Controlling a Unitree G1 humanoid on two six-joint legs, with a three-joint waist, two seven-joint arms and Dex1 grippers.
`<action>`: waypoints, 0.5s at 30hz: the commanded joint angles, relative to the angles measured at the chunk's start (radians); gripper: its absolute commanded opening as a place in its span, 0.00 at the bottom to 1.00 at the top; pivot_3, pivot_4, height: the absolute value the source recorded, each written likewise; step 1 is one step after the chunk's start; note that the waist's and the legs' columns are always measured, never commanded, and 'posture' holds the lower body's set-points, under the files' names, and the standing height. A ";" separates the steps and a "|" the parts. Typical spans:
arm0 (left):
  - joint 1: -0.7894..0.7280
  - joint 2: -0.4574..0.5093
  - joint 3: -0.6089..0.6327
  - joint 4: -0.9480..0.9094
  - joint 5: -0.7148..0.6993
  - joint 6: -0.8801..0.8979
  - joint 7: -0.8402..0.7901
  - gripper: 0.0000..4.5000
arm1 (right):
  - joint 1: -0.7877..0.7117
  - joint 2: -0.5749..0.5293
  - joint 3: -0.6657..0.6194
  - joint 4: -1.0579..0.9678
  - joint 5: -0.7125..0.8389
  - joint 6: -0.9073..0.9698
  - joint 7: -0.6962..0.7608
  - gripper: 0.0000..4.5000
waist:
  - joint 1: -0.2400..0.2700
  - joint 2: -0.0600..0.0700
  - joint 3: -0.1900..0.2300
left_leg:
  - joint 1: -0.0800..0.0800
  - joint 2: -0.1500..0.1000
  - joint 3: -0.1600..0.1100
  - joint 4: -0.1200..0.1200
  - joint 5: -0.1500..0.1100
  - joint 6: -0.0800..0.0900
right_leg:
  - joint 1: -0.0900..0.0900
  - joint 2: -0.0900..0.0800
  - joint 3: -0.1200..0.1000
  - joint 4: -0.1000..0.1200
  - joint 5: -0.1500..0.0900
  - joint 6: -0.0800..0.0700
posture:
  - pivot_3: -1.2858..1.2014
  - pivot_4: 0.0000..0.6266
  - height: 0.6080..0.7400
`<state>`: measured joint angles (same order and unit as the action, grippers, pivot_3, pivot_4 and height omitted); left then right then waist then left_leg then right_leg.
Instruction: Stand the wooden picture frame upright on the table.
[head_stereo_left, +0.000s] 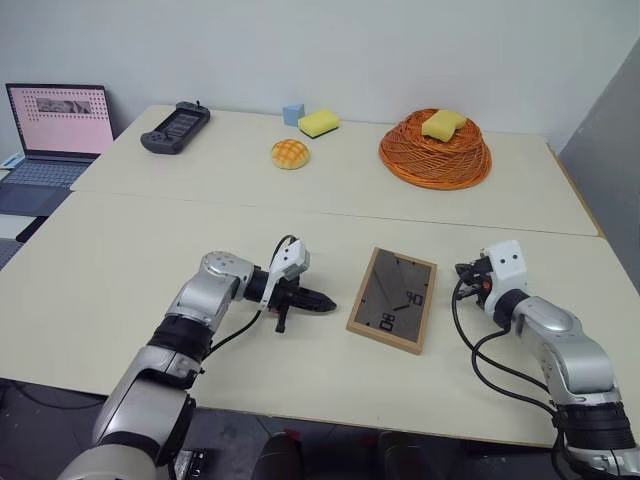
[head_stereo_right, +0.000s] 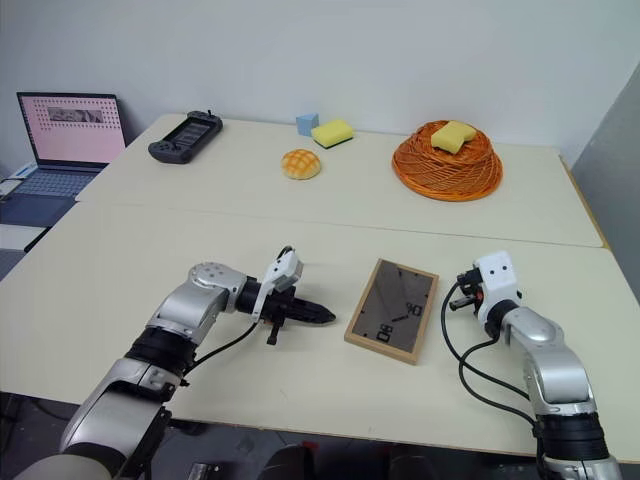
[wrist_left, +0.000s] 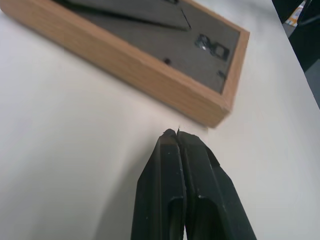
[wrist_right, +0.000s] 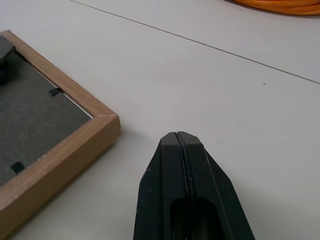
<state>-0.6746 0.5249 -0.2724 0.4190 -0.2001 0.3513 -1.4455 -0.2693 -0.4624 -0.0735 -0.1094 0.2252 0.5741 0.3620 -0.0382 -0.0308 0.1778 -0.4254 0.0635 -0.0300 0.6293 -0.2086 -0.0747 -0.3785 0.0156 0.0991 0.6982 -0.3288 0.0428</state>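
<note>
The wooden picture frame (head_stereo_left: 392, 299) lies flat on the table (head_stereo_left: 150, 250), dark backing up, with its black clips and folded stand showing. My left gripper (head_stereo_left: 328, 302) is shut and empty. It points at the frame's left edge from a short way off, low over the table; in the left wrist view its tip (wrist_left: 176, 132) is just short of a frame corner (wrist_left: 225, 107). My right gripper (wrist_right: 177, 134) is shut and empty to the right of the frame. It points toward the far side of the table, with a frame corner (wrist_right: 102, 127) beside it.
At the back right stands an orange coiled basket (head_stereo_left: 435, 150) holding a yellow sponge (head_stereo_left: 443, 123). A bun (head_stereo_left: 290, 154), another yellow sponge (head_stereo_left: 318, 122), a blue cube (head_stereo_left: 292, 113) and a handheld controller (head_stereo_left: 176, 127) lie at the back. A laptop (head_stereo_left: 55, 130) sits far left.
</note>
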 joint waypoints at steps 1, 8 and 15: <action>-0.006 -0.019 0.020 -0.058 -0.021 0.041 0.037 0.00 | -0.036 0.009 -0.001 -0.014 0.002 -0.011 0.008 0.00 | 0.003 0.000 0.000 | 0.000 0.000 0.000 0.000 0.000 0.000 | 0.000 0.000 0.000 0.000 0.000 0.000 | 0.52 0.24 1.00; -0.007 -0.048 0.016 -0.084 -0.021 0.060 0.069 0.00 | 0.001 -0.003 0.011 -0.118 0.007 0.068 0.020 0.00 | 0.006 0.000 0.000 | -0.001 0.000 -0.001 0.000 0.000 0.000 | -0.001 0.000 0.000 0.000 0.000 0.000 | 0.52 0.24 1.00; -0.019 -0.054 0.024 -0.082 -0.025 0.066 0.071 0.00 | 0.071 -0.011 -0.030 -0.177 0.018 0.103 0.015 0.00 | 0.006 0.000 0.000 | -0.001 0.000 -0.001 0.000 0.000 0.000 | -0.001 0.000 -0.001 0.000 0.000 0.000 | 0.52 0.24 1.00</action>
<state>-0.6739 0.4745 -0.2703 0.3618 -0.2033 0.4145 -1.3764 -0.2055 -0.4648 -0.0668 -0.2352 0.2225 0.6657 0.3732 -0.0324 -0.0307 0.1777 -0.4265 0.0635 -0.0310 0.6294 -0.2086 -0.0746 -0.3793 0.0159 0.0986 0.6981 -0.3288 0.0428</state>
